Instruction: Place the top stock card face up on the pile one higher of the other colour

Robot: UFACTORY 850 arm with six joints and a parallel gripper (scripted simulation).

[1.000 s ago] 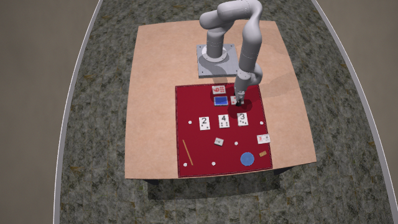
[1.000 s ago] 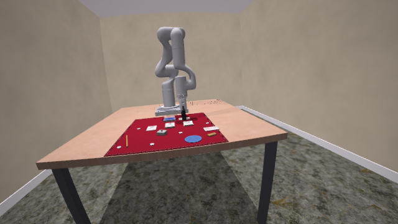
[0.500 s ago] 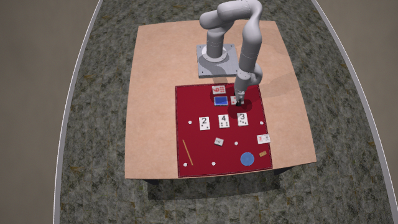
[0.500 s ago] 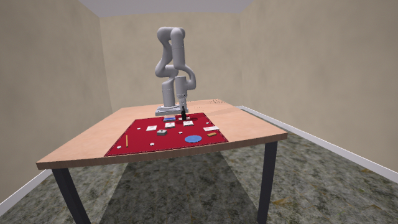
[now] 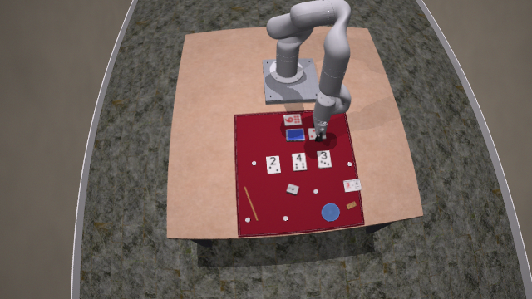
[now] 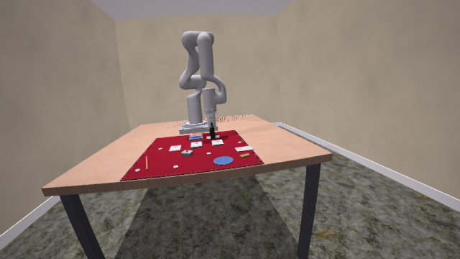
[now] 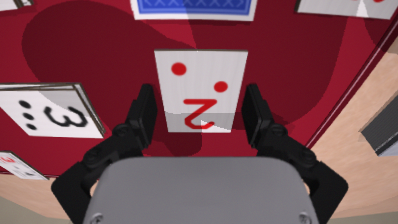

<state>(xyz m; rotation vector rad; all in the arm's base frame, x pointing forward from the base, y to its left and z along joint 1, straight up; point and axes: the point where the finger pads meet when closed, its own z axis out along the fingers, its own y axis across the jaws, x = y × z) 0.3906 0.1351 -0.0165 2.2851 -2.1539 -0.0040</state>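
Observation:
A face-up red 2 card point(image 7: 200, 90) lies on the red card cloth point(image 5: 297, 174), just right of the blue-backed stock point(image 5: 295, 134). In the top view my fingers partly hide this card point(image 5: 312, 134). My gripper point(image 7: 199, 97) is open and hangs low over the card, one finger on each side and both clear of its edges. The gripper also shows in the top view point(image 5: 318, 137). Three piles stand in a row nearer the front: black 2 point(image 5: 273, 164), black 4 point(image 5: 298, 161) and black 3 point(image 5: 324, 159). The black 3 point(image 7: 50, 110) lies to the left in the wrist view.
A red 6 card point(image 5: 293, 120) lies behind the stock. Fanned cards point(image 5: 352, 185) lie near the cloth's right edge. A grey block point(image 5: 293, 188), a blue disc point(image 5: 330, 212), a wooden stick point(image 5: 250, 203), a small brown block point(image 5: 351, 204) and several white chips lie on the cloth's front half.

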